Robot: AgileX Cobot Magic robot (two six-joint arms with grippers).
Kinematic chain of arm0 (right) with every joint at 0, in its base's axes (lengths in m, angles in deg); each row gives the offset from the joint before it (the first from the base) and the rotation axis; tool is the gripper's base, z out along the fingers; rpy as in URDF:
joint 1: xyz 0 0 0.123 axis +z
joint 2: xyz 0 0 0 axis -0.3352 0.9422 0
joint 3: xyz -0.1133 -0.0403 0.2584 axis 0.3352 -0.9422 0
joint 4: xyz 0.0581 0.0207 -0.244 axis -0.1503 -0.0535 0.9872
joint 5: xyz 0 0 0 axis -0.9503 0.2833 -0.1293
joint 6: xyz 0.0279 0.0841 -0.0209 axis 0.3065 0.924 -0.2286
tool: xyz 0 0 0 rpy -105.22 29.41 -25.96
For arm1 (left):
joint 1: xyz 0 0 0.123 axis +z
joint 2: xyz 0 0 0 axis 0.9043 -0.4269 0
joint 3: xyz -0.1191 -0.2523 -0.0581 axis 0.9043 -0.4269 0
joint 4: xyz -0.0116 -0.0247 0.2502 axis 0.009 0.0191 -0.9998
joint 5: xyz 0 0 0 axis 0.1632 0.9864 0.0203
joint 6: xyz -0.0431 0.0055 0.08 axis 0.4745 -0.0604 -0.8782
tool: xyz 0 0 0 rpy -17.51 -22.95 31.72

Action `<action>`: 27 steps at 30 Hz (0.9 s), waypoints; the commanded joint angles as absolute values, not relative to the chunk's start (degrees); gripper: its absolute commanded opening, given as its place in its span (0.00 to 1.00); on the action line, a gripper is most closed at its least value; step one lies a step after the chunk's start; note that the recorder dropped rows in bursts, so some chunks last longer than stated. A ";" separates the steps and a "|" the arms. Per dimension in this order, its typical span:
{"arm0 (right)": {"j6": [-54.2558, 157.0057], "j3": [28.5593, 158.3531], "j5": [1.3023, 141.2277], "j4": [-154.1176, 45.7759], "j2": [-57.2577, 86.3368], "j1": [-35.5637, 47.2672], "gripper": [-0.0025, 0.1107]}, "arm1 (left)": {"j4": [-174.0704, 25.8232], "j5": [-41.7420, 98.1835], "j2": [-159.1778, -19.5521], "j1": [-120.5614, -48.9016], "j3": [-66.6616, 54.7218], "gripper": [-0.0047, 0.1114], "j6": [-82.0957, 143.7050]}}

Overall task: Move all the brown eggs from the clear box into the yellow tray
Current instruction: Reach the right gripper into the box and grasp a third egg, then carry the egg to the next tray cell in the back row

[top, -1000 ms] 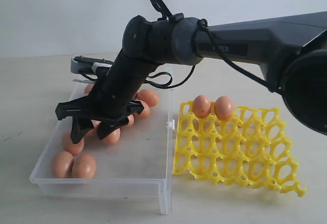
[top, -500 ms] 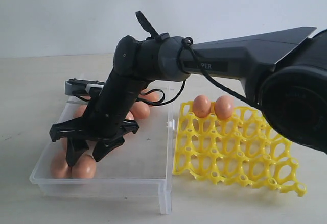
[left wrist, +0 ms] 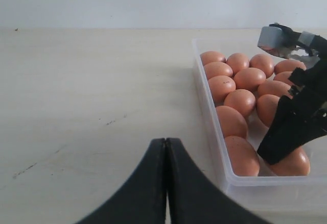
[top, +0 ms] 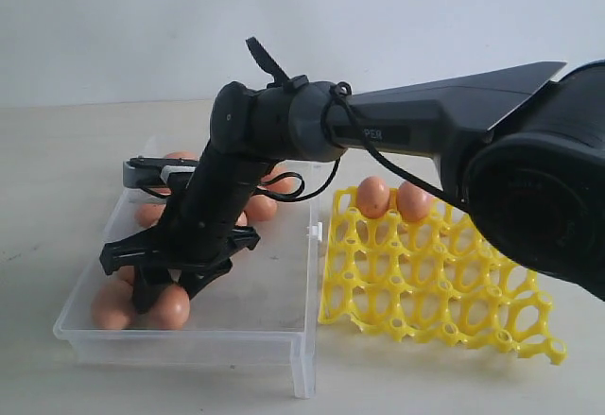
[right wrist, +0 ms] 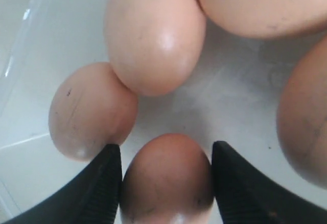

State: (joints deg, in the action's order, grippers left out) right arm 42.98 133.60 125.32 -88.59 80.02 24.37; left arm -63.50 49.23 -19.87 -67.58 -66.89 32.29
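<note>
The clear box [top: 236,339] holds several brown eggs [left wrist: 240,101] packed along one side. My right gripper [top: 165,294] reaches across to the box's near left corner. Its fingers press both sides of one brown egg [right wrist: 166,178], which still rests on the box floor. A second egg [top: 112,306] lies right beside it. The yellow tray [top: 444,273] sits right of the box, tilted, with two eggs [top: 372,196] in its far row. My left gripper [left wrist: 166,143] is shut on nothing, high over the bare table beside the box.
The box's side latch [top: 310,233] faces the yellow tray. The right arm's grey wrist part [top: 142,171] hangs over the far end of the box. Other eggs [right wrist: 153,35] crowd close around the held one.
The right gripper has dropped from above the eggs toward the box's near corner, and its fingers have drawn in around one egg. The eggs in the tray have not moved.
</note>
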 commanded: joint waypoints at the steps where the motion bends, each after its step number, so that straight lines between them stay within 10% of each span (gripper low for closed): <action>1: 41.18 133.80 122.67 -81.67 76.18 24.68 0.02 | -63.36 49.01 -19.55 -67.51 -66.66 0.04 32.16; 27: 38.99 75.14 58.76 -74.34 34.36 13.32 0.02 | -63.36 49.01 -19.55 -67.51 -66.66 0.04 32.16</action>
State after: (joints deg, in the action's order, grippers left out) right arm 40.15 78.55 62.99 -72.73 35.27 16.87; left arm -63.50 49.23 -19.87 -67.58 -66.89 32.29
